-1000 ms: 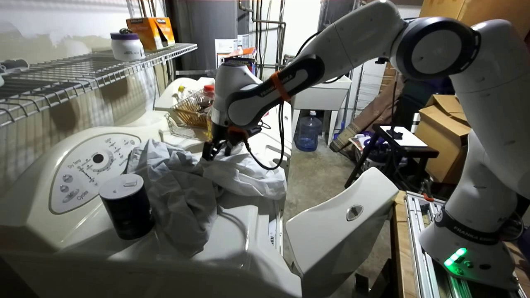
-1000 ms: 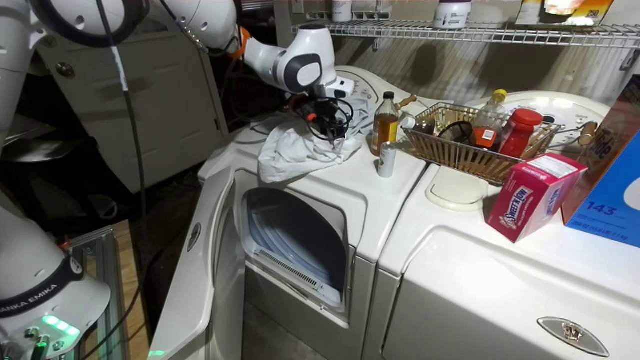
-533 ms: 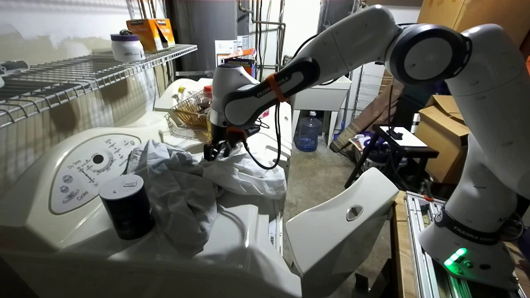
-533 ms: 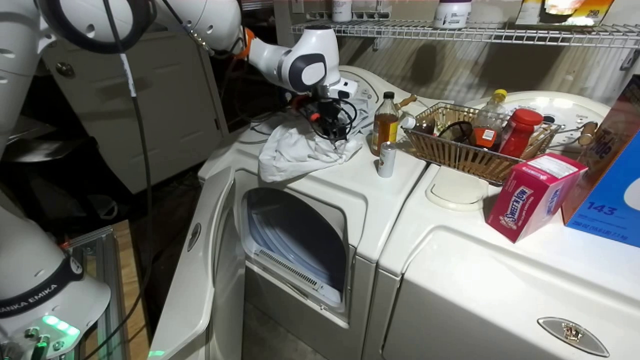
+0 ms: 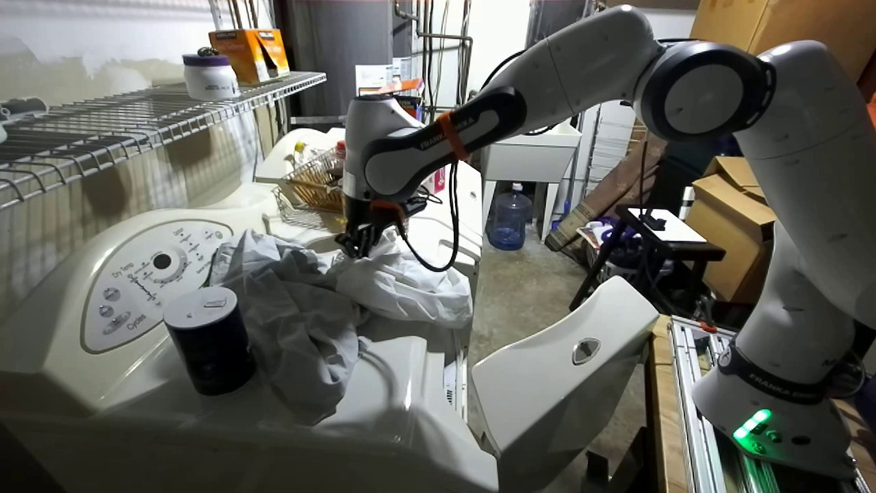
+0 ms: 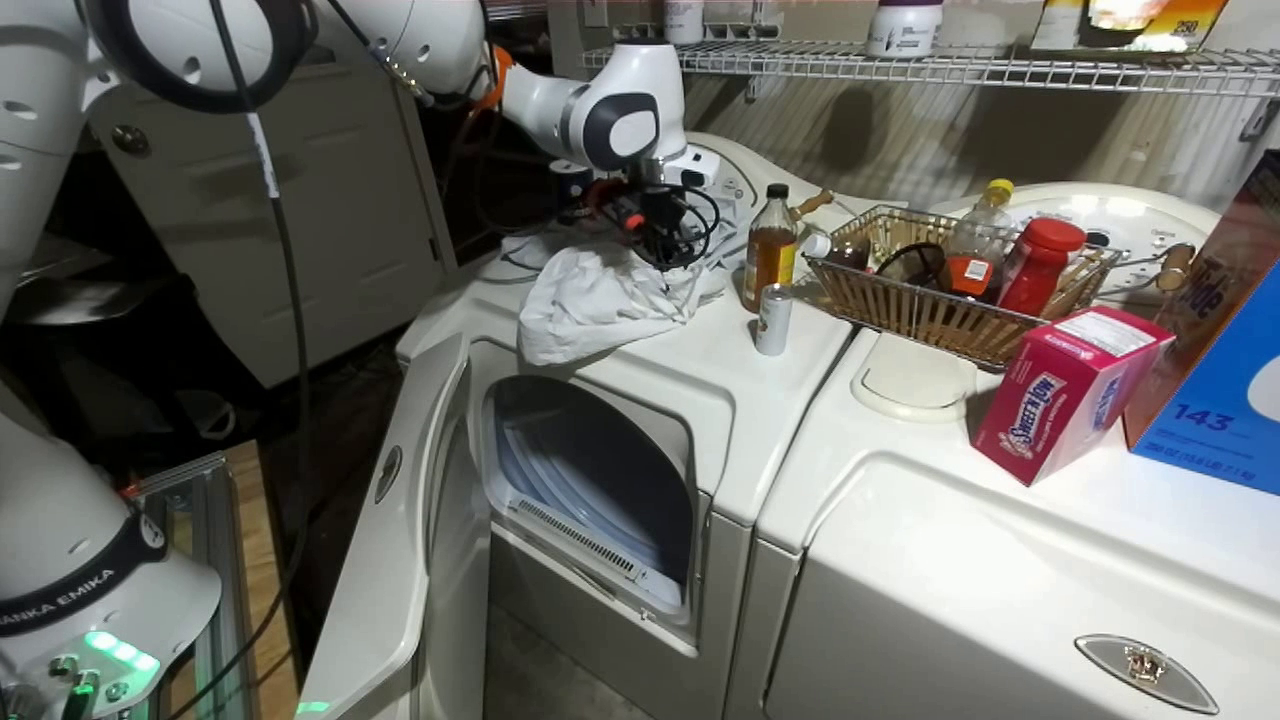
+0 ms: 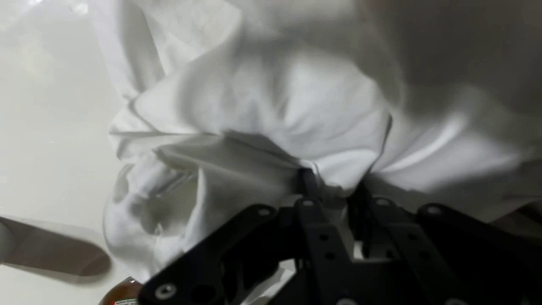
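A crumpled white cloth [image 7: 262, 97] fills most of the wrist view and lies bunched on top of the white dryer [image 6: 800, 400]. My gripper [image 7: 332, 182] is shut on a fold of it, and the fabric gathers in creases between the two black fingers. In an exterior view the gripper [image 5: 356, 250] points down at the top of the pile, where a greyer, shaded part [image 5: 294, 329] of the fabric meets the brighter part. The fingertips are partly hidden by cloth in both exterior views.
The dryer's door [image 6: 390, 520] hangs open beside the drum opening [image 6: 590, 490]. Near the cloth stand an amber bottle [image 6: 770, 250], a small can [image 6: 773, 320] and a dark canister [image 5: 212, 349]. A wire basket [image 6: 940, 300] with bottles sits farther along. A wire shelf [image 5: 137, 123] runs above.
The jaws have come together on the cloth. The arm has shifted slightly and the gripper has stayed at about the same height.
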### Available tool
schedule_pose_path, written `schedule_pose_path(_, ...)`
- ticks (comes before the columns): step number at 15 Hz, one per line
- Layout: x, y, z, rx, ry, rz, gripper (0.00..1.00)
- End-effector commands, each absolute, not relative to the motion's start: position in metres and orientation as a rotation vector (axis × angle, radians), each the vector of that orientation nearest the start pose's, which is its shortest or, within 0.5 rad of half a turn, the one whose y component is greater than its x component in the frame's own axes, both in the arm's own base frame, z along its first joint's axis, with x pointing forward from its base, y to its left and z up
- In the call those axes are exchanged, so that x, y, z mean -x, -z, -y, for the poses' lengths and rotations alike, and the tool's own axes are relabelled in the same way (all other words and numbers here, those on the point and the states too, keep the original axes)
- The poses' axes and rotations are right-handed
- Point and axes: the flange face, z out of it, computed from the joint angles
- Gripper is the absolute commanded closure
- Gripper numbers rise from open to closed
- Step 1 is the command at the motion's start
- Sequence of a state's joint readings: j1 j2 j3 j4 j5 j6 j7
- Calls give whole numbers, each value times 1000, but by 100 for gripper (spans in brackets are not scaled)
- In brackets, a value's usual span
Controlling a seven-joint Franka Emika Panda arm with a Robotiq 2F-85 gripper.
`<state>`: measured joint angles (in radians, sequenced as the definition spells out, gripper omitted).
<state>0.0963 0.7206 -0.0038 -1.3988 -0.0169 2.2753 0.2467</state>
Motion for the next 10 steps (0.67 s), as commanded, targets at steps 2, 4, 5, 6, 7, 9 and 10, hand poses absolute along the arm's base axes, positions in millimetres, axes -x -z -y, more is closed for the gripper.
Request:
schedule_pose_path(2, -750, -299, -73, 3096, 240, -219, 100)
schedule_pose_path(4, -750, -326, -78, 3080, 308, -212, 98)
schedule_pose_path(5, -749, -342, -81, 3073, 346, -209, 98)
schedule_pose_path(6, -749, -358, -83, 3067, 395, -209, 98)
schedule_pose_path(7, -748, -378, -87, 3052, 439, -212, 98)
schedule_pose_path(9, -740, -415, -93, 3033, 504, -225, 98)
schedule_pose_path(10, -737, -431, -96, 3023, 541, -230, 98)
